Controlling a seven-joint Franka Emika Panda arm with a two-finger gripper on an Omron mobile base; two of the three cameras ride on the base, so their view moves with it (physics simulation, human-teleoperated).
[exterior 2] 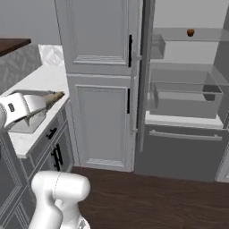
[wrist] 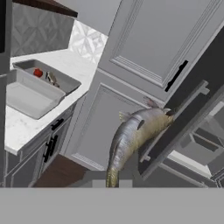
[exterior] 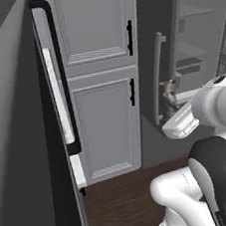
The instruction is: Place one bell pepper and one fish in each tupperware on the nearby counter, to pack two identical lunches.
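Note:
My gripper [wrist: 113, 177] is shut on a silver-grey fish [wrist: 133, 135], which hangs in the air in front of the tall cabinet. From the right base view the gripper [exterior 2: 44, 103] and fish [exterior 2: 54, 96] are above the counter's [exterior 2: 40, 78] edge, over a tupperware [exterior 2: 27, 126]. On the marble counter [wrist: 15, 129] in the hand view sit two grey tupperware. The nearer one [wrist: 17, 83] looks empty. The farther one [wrist: 65, 78] holds a red bell pepper [wrist: 38, 73] and a small fish [wrist: 51, 78]. Another dark red bell pepper [exterior 2: 190, 32] lies on an upper fridge shelf. The left base view shows the fish [exterior: 169, 93] beyond the hand.
The fridge stands open on the right, with clear drawers [exterior 2: 183, 100] and shelves. Its door [exterior: 148, 55] with a long handle [exterior: 158, 79] juts out beside the tall grey cabinet [exterior 2: 98, 89]. Dark wood floor [exterior 2: 156, 201] lies below. A dark wooden shelf [exterior 2: 11, 44] hangs over the counter.

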